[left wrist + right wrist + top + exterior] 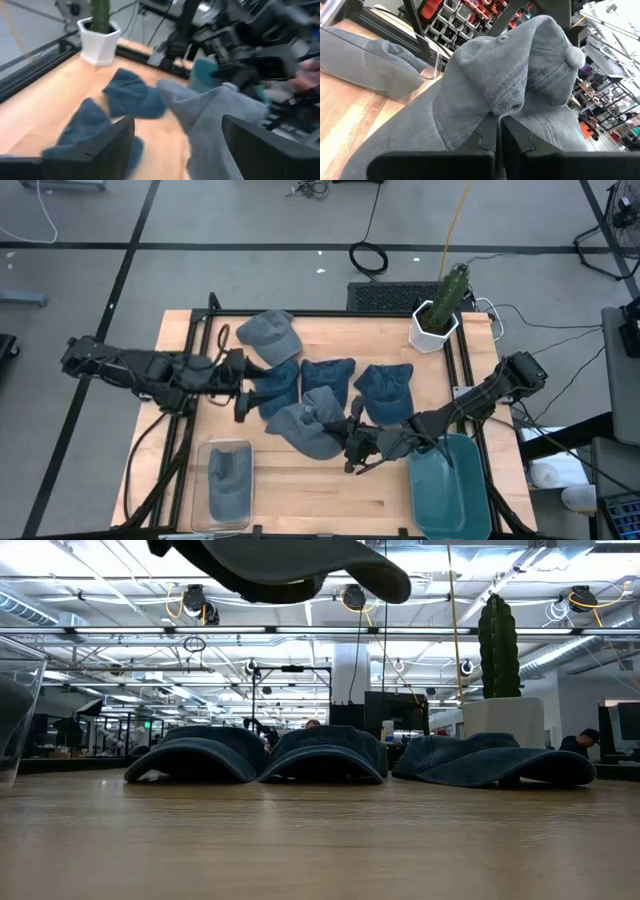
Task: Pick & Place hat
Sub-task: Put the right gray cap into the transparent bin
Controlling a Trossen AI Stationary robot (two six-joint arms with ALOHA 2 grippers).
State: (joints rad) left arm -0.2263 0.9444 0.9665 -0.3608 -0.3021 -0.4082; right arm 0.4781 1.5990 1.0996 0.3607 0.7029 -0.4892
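Observation:
My right gripper (350, 442) is shut on a grey cap (308, 428), which floats above the table's middle and shows at the top of the low view as the grey cap (290, 565). My left gripper (243, 395) is open and sits level at the left of the blue caps (328, 375), pointing toward the grey cap (215, 110) and touching nothing. Several blue caps rest brim-down on the wood. Another grey cap (270, 332) lies near the far edge. One more grey cap (228, 478) lies inside the clear bin (208, 452). My right gripper pinches a bunched fold of the grey cap's crown (492, 107) between its two fingers (520, 140). It comes nearly level from the table's right side. The cap is lifted clear of the table, and its crown button (574, 56) and brim sit beyond the fingertips.
A teal bin (470, 510) sits at the near right under the right arm. A cactus in a white pot (436, 320) stands at the far right corner. Black frame rails (196, 340) run along the table's left and right sides. Bare wood (330, 500) lies between the two bins.

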